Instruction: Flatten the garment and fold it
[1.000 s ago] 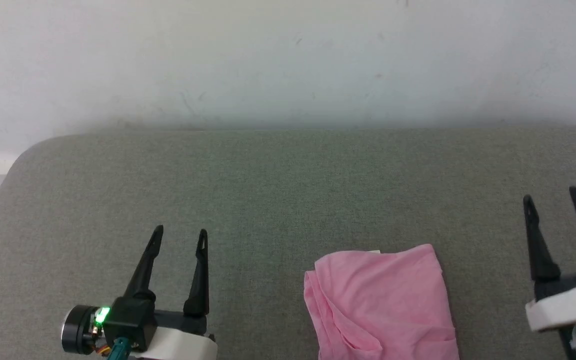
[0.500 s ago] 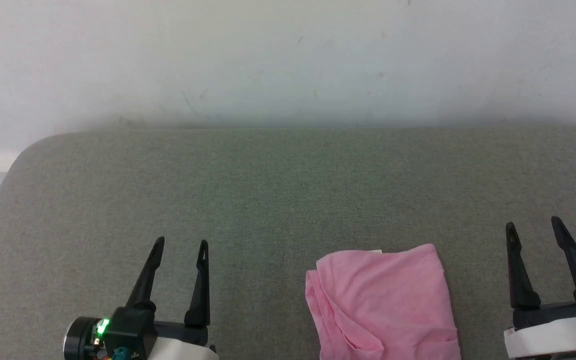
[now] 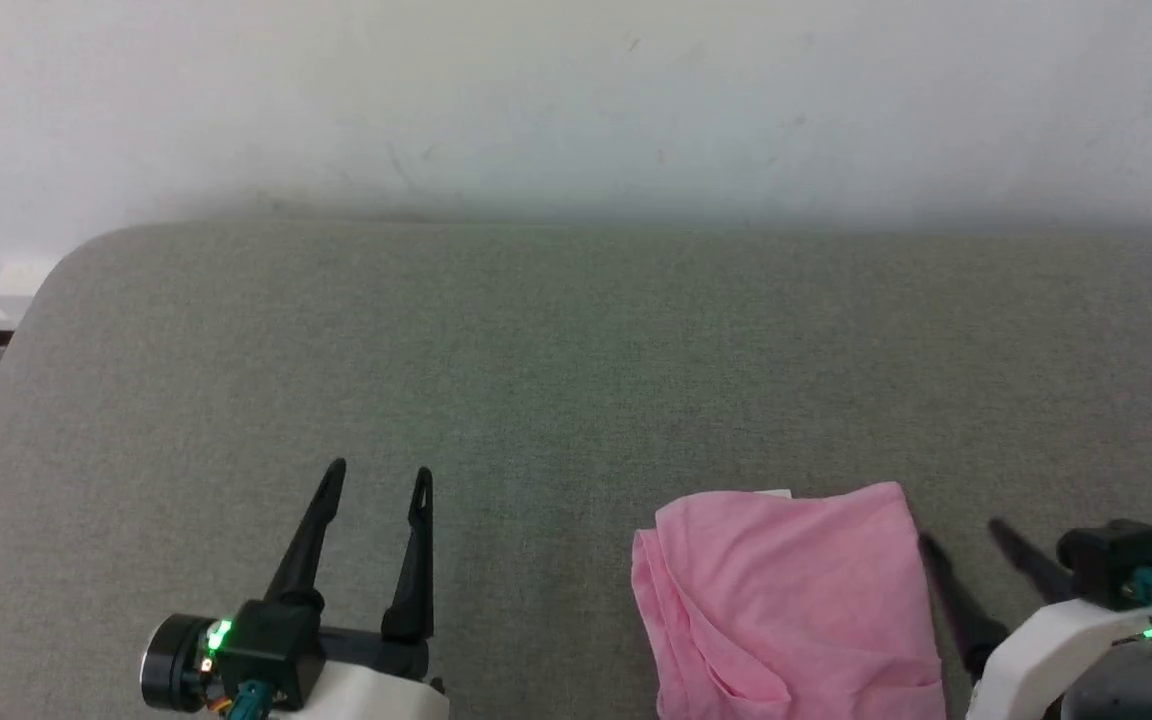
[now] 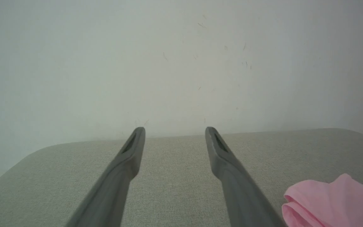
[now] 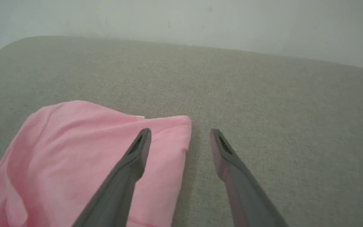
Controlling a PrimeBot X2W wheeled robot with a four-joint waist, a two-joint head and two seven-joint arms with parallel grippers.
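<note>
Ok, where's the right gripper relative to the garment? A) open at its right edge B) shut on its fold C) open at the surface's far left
A: the right gripper stands open at the right edge of the garment, one finger over cloth, the other off it.

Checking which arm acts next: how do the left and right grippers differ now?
The left gripper points straight toward the wall; the right gripper slants toward the garment. The left gripper stands well apart from the garment, bare cushion between; the right gripper sits at its right edge, one finger over the cloth in the wrist view. Both are open and hold nothing.
</note>
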